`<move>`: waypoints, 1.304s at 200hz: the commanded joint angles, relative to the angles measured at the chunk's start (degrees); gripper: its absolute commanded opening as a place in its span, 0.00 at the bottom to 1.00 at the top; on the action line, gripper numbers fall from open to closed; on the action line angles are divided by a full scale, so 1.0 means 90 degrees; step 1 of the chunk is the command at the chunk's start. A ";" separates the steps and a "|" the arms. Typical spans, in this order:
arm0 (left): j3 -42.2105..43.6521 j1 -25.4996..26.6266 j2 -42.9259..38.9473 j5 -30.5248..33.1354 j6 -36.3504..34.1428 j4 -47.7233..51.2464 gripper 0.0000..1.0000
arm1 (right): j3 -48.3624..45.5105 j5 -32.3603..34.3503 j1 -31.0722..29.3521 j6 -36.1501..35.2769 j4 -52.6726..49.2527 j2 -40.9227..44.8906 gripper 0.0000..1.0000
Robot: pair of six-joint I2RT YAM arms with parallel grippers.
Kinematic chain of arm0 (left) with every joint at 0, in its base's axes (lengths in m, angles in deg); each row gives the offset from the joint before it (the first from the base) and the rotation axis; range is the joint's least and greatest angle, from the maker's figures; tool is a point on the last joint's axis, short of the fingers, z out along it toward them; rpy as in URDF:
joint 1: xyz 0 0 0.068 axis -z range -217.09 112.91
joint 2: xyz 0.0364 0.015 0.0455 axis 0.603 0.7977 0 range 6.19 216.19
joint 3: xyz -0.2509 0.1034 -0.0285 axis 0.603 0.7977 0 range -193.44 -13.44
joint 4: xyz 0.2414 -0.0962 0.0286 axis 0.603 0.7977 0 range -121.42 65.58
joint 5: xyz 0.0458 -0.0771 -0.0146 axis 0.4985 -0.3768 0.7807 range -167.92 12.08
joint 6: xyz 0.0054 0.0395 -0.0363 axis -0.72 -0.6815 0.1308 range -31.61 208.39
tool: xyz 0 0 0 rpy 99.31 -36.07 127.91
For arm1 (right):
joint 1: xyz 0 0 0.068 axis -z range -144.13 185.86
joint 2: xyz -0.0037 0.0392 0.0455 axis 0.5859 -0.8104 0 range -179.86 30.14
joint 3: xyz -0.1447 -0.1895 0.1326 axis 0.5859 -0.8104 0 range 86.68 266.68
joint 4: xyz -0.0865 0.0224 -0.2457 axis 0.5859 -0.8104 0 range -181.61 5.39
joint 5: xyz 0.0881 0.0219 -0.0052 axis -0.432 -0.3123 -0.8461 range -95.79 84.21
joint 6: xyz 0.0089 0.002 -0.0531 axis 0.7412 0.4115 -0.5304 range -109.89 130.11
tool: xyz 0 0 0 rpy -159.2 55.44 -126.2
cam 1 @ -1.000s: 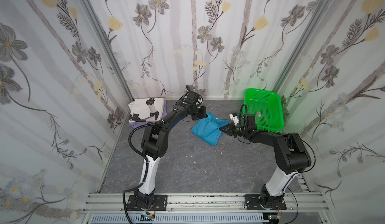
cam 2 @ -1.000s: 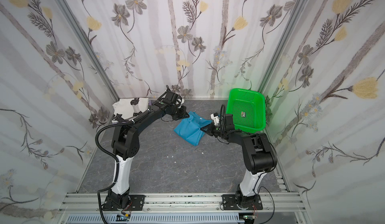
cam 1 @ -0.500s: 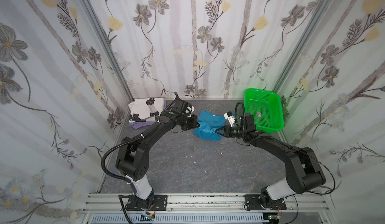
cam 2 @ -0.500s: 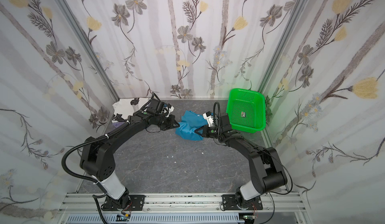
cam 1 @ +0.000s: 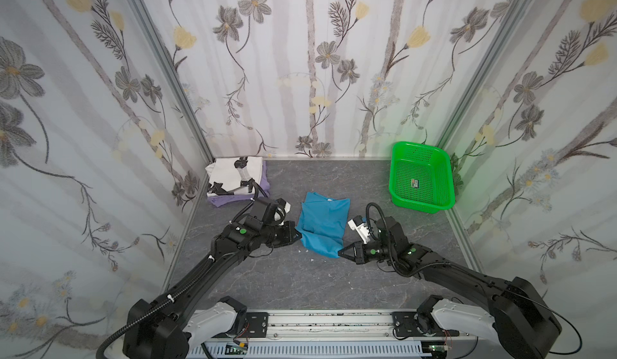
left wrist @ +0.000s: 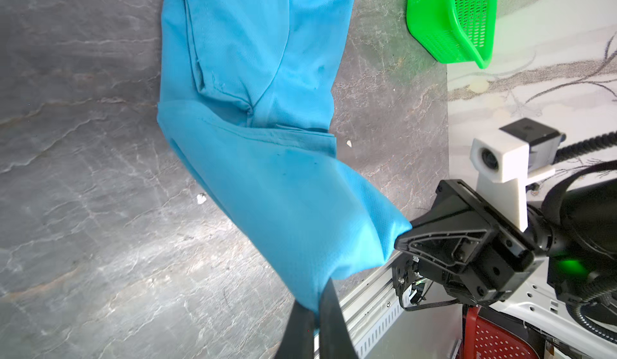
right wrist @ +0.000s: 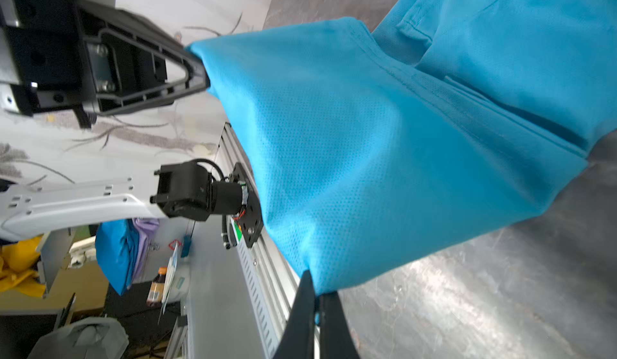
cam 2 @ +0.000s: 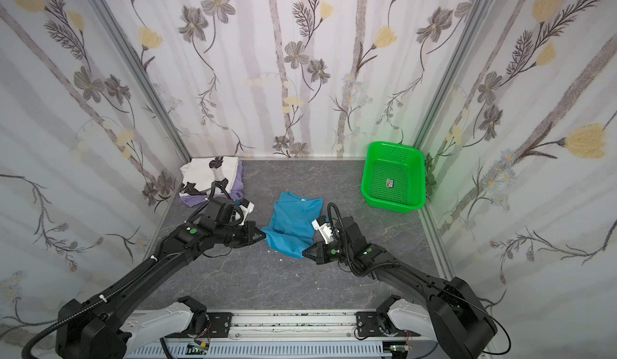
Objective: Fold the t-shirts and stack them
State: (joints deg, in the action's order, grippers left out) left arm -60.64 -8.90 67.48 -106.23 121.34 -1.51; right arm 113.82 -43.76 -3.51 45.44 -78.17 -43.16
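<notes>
Right wrist view catches the teal-blue t-shirt's pin-dotted knit and stitched hem, which both top views flatten to plain colour. My left jaws and right jaws are pressed together, each pinching a near hem corner above the marbled desk. The shirt's long axis runs away from me, collar toward the back wall. Only the top views show the white printed t-shirt on the lavender t-shirt, far left.

Three tall panel walls, papered in pale stripes with grey and yellow flowers, enclose the space and meet at the back corners along silver aluminium posts. The flat dark-grey floor has white marble-like veins and a few small white specks. The light is bright and even, leaving a soft sheen on the floor.
</notes>
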 commanded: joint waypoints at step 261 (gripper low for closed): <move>-0.5719 -0.0789 0.6518 -0.1149 -0.0377 -0.0396 0.06 | 0.3498 -0.0831 0.2723 0.1586 0.2098 -0.5064 0.05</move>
State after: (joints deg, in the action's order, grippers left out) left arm -107.96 -15.24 122.98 -115.08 117.97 -6.30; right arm 143.02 -52.09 20.29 57.47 -62.74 -86.74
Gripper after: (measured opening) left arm 0.058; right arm 0.049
